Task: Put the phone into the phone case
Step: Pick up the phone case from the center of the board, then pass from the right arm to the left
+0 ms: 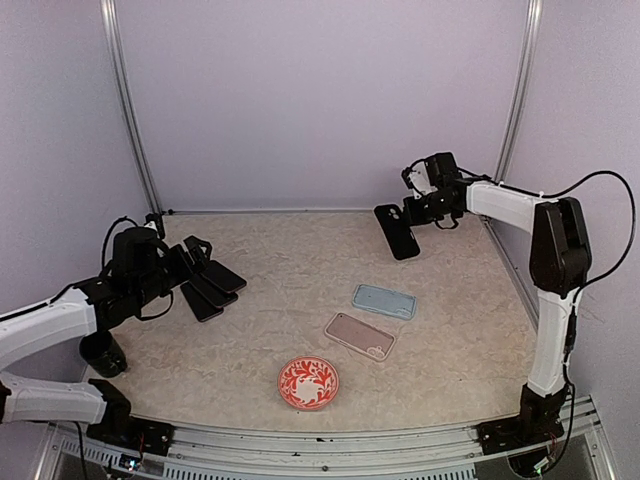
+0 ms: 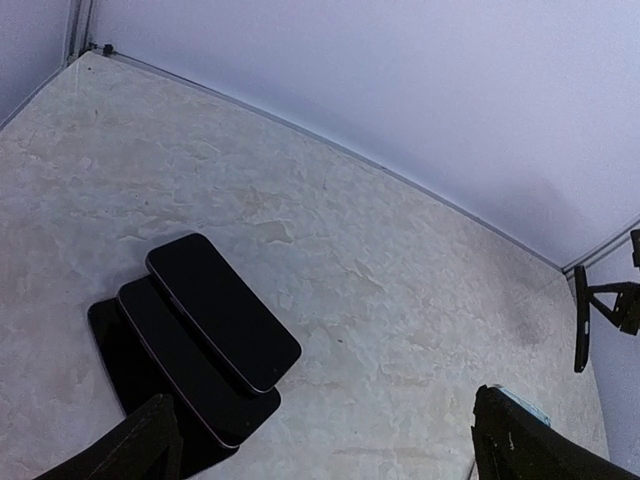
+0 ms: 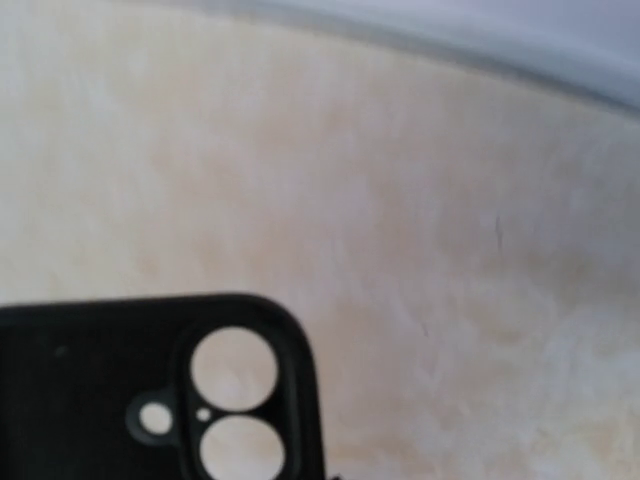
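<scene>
Lavender walls [image 1: 320, 100] enclose a beige, marbled table [image 1: 280, 250].

**Obscured or uncertain**
- The right wrist view is blurred. It shows only one corner of the black phone case [image 3: 90, 390] and its camera cut-out [image 3: 235, 405], with the table visible through the holes. The rest of the case is cut off by the frame, and no fingers appear there.
- In the left wrist view only the tips of the fingers [image 2: 135, 450] show along the bottom edge.
- The lowest of the three dark phones [image 2: 205, 335] is largely covered by the two above it.
- Near the table's middle lie a light blue slab [image 1: 385, 300] and a pinkish slab [image 1: 360, 335]. Whether each is a phone or a case cannot be told.
- A red patterned plate [image 1: 308, 382] sits near the front edge.

**End effectors and task items**
- The left gripper [image 1: 190, 262] has its jaws spread wide. The fanned phone stack lies on the table at the left, just ahead of the gripper and slightly toward its left finger. The gripper does not touch it.
- The right gripper [image 1: 412, 215] is at the far right and clamped on the upper end of the black phone case [image 1: 397, 232]. The case hangs tilted, well apart from the phones. The left wrist view shows it edge-on and near vertical [image 2: 580, 320].
</scene>
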